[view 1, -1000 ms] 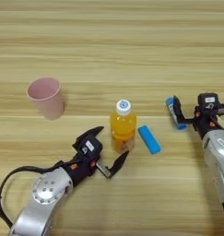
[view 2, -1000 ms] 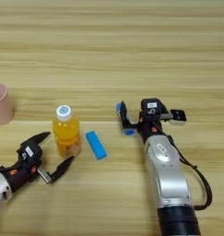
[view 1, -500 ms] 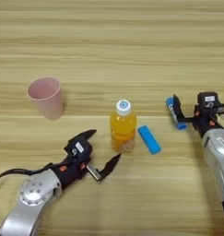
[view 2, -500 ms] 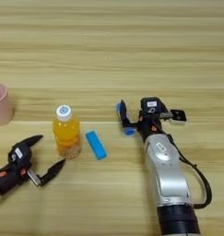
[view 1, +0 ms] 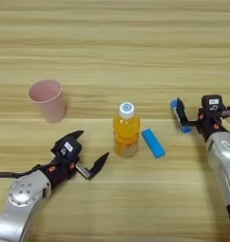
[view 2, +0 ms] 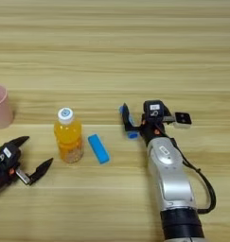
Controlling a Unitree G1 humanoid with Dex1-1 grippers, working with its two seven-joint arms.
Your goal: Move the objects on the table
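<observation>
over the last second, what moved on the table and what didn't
The left hand drew back from the orange-juice bottle, sliding left with its fingers spread open and empty. It let go of nothing visible; the bottle stands upright in the same place. The right hand stayed by the blue tube. The pink cup and the blue flat bar did not shift.

Wooden table (view 1: 111, 42); cup (view 1: 48, 99), juice bottle (view 1: 126, 130), blue bar (view 1: 153, 142).

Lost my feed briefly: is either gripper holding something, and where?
Right gripper is open and empty, the blue tube by its left finger. Left gripper is open, empty.
</observation>
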